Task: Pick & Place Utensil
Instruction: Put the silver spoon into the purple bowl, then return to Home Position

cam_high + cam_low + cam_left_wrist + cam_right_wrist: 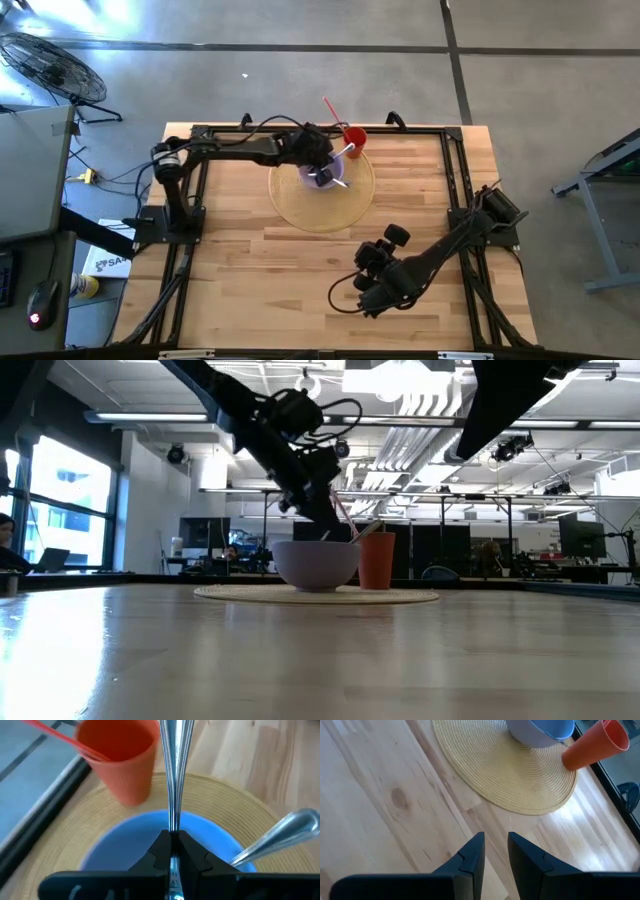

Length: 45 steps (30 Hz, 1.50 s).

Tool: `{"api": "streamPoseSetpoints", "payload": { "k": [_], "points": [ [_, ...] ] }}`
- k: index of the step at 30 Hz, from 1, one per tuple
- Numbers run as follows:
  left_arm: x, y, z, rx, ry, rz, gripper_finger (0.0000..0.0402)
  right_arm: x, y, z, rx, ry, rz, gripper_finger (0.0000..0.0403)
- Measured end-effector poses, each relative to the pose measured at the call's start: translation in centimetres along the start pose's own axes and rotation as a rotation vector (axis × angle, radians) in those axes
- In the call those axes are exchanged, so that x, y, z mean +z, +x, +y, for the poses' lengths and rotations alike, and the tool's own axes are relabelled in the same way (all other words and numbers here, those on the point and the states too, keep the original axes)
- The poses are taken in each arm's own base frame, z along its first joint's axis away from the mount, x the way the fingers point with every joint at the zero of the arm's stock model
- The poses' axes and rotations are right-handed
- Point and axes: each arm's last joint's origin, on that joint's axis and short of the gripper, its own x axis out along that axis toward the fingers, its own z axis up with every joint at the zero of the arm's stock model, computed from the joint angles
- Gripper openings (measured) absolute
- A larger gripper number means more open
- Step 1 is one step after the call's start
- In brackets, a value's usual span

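My left gripper (172, 840) is shut on a slim silver fork (174, 775) above the purple bowl (125, 845). The fork's handle runs out past the fingertips toward the orange cup (122, 757), which holds a red-pink straw (55, 735). Its tines are hidden. In the high view the left gripper (322, 168) is over the bowl (312, 180). A second silver utensil (280, 835) leans on the bowl's rim. My right gripper (496, 850) is open by a narrow gap over bare table, near the table's near edge (365, 292). My left gripper pinches the fork's slim shaft (173, 827) between its two fingertips. The fork lies along the fingers. The arm slants down from the table's left toward the bowl (316, 565). The handle end (348, 151) sticks out free toward the cup; the fingers hide the other end.
The bowl and the cup (354, 137) stand on a round woven placemat (345, 205) at the table's far middle. A black frame (455, 180) runs along the table's edges. Bare wood (250, 270) lies between the mat and the near edge.
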Motion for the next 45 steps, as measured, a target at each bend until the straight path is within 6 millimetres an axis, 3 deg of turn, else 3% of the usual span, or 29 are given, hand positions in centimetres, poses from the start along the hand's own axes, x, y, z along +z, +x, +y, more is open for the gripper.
{"api": "streamPoseSetpoints", "payload": {
  "k": [18, 31, 45],
  "points": [
    [-2.7, 1.9, 0.0, 0.003, 0.009, -0.118, 0.0005, 0.0, 0.0, 0.0, 0.005, 0.000, 0.005, 0.0078],
    [-4.1, 3.3, 0.1, 0.046, -0.024, -0.062, 0.0020, 0.0, 0.0, 0.1, 0.008, -0.001, 0.002, 0.0078],
    [-4.3, 3.3, 0.1, 0.047, -0.033, -0.036, 0.0082, 0.0, 0.0, 0.1, 0.009, 0.001, -0.002, 0.0078]
  ]
}}
